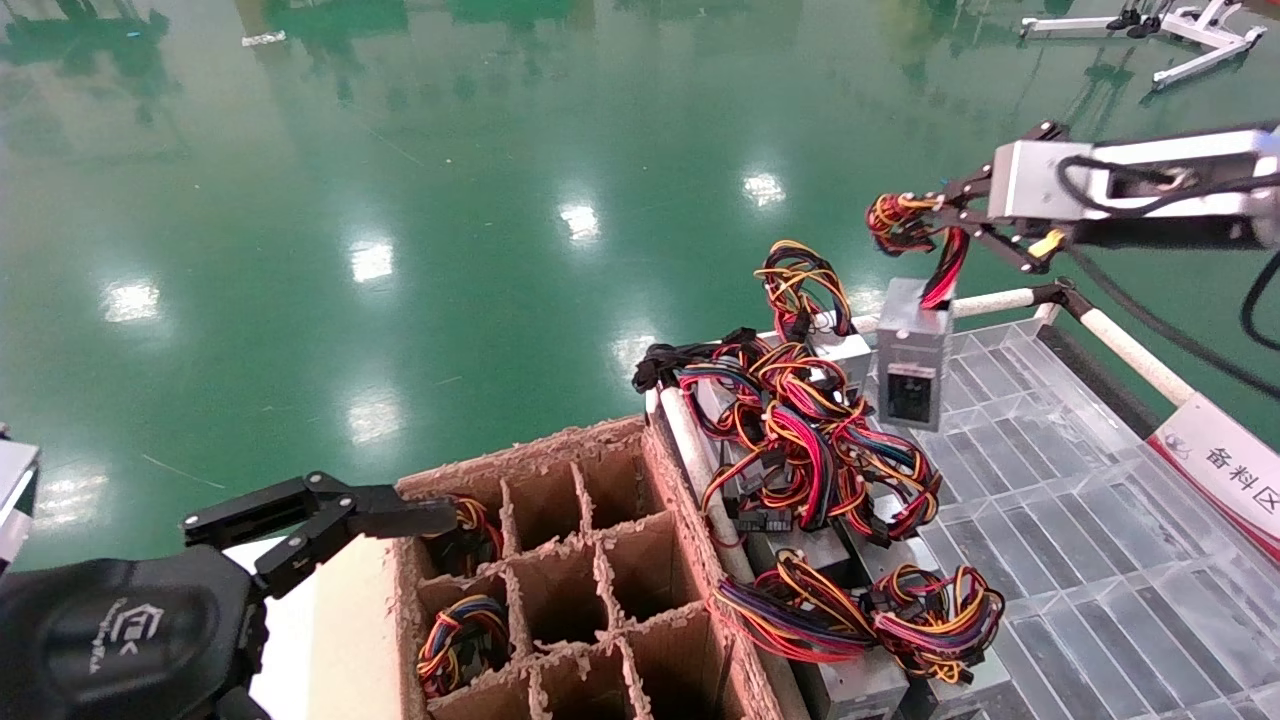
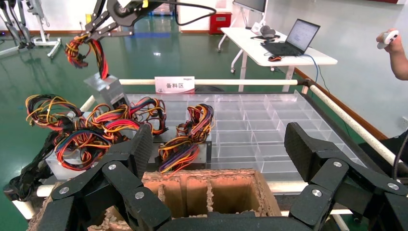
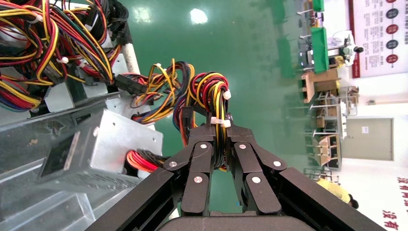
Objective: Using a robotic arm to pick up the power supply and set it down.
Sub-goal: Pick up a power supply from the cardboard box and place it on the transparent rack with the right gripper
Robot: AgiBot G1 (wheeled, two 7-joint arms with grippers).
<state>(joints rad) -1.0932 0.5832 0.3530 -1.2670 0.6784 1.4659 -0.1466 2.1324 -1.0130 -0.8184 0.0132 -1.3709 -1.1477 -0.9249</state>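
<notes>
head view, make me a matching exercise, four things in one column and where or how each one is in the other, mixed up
Things:
1. power supply
2. right gripper
3. left gripper
4. cardboard divider box

States:
A. open, at the box's far left corner
B. hanging in the air by its wire bundle
C. several cells bare, two with wires showing
D. shut on a bundle of red, yellow and orange wires

Pairs: 1-B, 2-D, 3-A, 4-C
</notes>
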